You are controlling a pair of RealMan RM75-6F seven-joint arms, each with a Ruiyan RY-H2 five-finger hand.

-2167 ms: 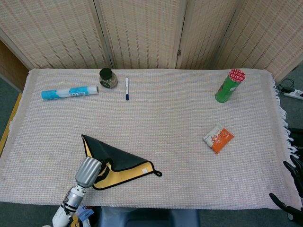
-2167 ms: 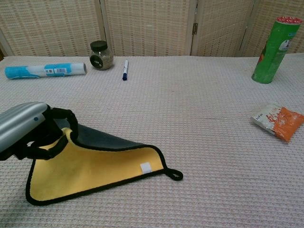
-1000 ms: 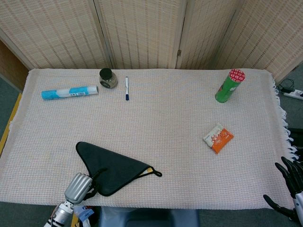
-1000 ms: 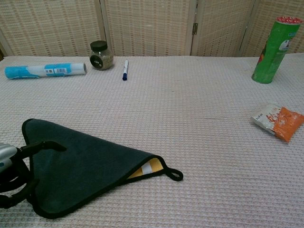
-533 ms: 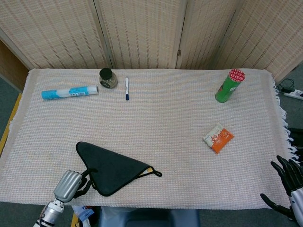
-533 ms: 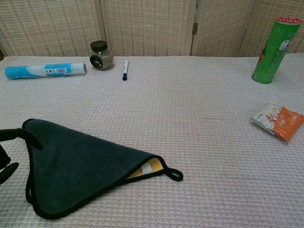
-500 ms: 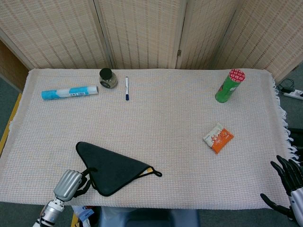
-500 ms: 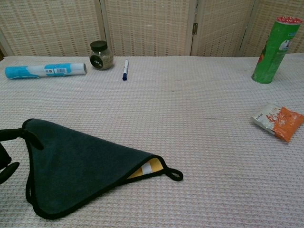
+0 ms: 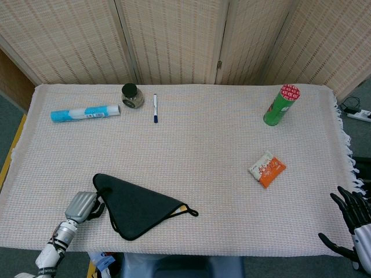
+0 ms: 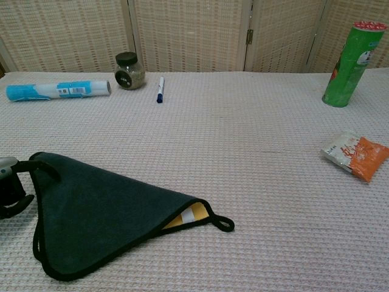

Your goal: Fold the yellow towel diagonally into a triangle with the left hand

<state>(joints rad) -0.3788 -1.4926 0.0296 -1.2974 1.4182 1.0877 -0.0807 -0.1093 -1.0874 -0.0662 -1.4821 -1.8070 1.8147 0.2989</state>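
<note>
The towel (image 9: 138,207) lies folded into a triangle near the table's front left, its dark grey side up. A sliver of yellow (image 10: 185,216) shows at its right corner beside the hanging loop. My left hand (image 9: 83,205) sits just left of the towel's left corner, low over the table. In the chest view this left hand (image 10: 11,184) has its fingers apart, one fingertip (image 10: 37,164) touching the corner's edge, nothing gripped. My right hand (image 9: 353,223) hangs off the table's front right edge with its fingers spread and holds nothing.
Along the back stand a blue-white tube (image 9: 85,112), a small dark-lidded jar (image 9: 132,96) and a pen (image 9: 155,108). A green can (image 9: 282,105) stands back right, with an orange snack packet (image 9: 267,169) in front of it. A folding screen closes the rear.
The towel's flap came down over the yellow side, leaving a dark triangle. My left hand then let go and drew back left to the corner. The right hand sank slightly.
</note>
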